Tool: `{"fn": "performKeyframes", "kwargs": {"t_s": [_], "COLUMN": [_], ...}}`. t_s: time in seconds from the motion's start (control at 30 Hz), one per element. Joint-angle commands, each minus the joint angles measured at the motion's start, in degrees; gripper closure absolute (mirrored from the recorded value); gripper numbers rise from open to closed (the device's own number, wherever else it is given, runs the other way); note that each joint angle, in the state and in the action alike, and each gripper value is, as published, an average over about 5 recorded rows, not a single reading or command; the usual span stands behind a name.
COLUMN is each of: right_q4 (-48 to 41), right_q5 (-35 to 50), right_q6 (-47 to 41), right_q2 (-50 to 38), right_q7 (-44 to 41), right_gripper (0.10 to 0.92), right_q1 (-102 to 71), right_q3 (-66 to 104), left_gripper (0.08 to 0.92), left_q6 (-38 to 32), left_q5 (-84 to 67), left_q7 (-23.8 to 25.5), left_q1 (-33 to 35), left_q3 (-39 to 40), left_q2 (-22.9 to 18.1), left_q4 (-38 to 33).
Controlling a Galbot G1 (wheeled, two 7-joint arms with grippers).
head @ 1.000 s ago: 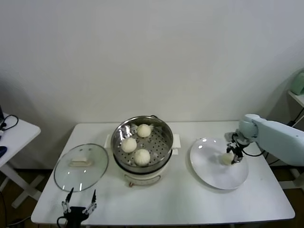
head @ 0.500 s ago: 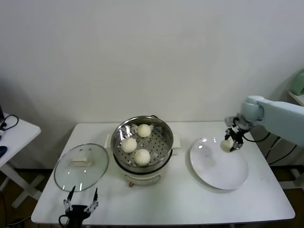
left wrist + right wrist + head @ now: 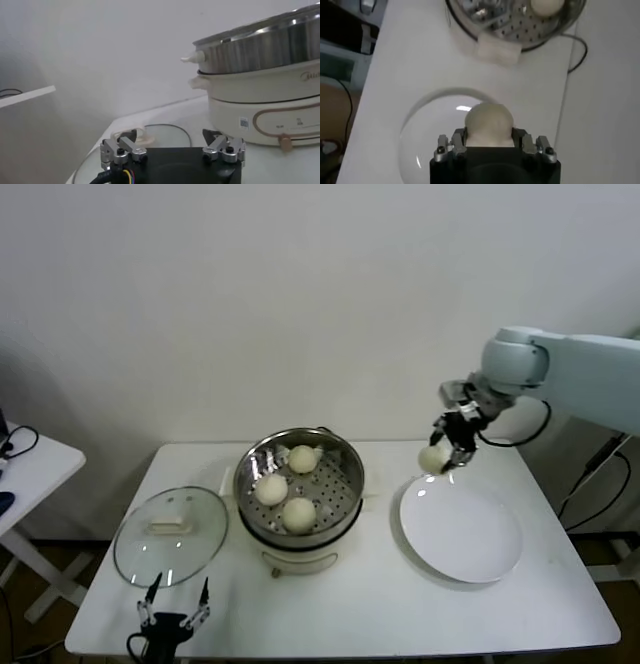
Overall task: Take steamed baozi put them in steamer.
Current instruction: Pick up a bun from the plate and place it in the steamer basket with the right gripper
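Baozi (image 3: 434, 457), clamped in the right end effector (image 3: 447, 459), hung above the plate's (image 3: 462, 539) far edge, with the steamer (image 3: 300, 484) lying toward the robot's left across the counter (image 3: 400, 604).

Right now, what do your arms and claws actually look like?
The right arm is smooth, rounded pale grey-white casing with black cable looping beside it. Both the right gripper and left gripper are black, with small silvery metal fingers; coloured wires show behind the left one.
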Motion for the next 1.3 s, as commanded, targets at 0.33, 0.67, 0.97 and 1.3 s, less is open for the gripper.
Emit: {"fn": "performKeyframes", "kwargs": {"t_s": [0.33,0.67,0.97,1.3], "right_q4": [-0.7,-8.6,-12.0,-13.5], "right_q5": [8.2,2.8,0.1,-2.3], "right_q6": [-7.5,-7.5,-7.5,-7.3], "right_q2": [15.6,21.6,22.8,23.0], "right_q7": [5.2,6.5,7.1,7.4], "right_gripper": [0.423,0.423,0.423,0.423], "right_q1": [-5.0,-14.2,-20.1,-23.4], "right_q3": [8.4,10.3,11.9,12.5], "left_gripper": [0.177,0.177,0.177,0.177], "left_q6": [0.2,0.3,0.4,0.5], "left_q5": [-0.5,-0.9,-1.2,-1.5], "left_q7": [0.1,0.1,0.1,0.2], "left_q1": [0.1,0.0,-0.3,-0.7], "left_q3": [-0.3,-0.6,-0.9,-1.1], "left_q2": [-0.1,-0.3,-0.2,-0.1], "left_q4": [-0.9,-0.8,-0.6,0.0]}}
